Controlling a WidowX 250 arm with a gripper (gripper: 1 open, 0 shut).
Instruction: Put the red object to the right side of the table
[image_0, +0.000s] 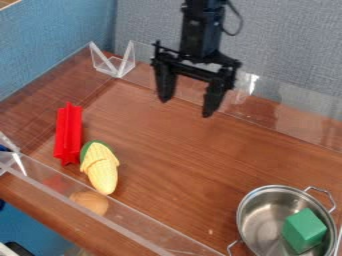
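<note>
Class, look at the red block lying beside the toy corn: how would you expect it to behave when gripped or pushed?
The red block looks like rigid plastic, so probably stiff and light. Its ridged sides may aid grip. Lying flat, it should slide rather than roll, perhaps nudging the corn.

Red object lies on table at left, near front wall. Corn cob just right of it & a bit nearer front, touching or nearly. Pot at front-right corner, w/ cube inside. Gripper hangs above table's back-centre, well apart from all.
</note>
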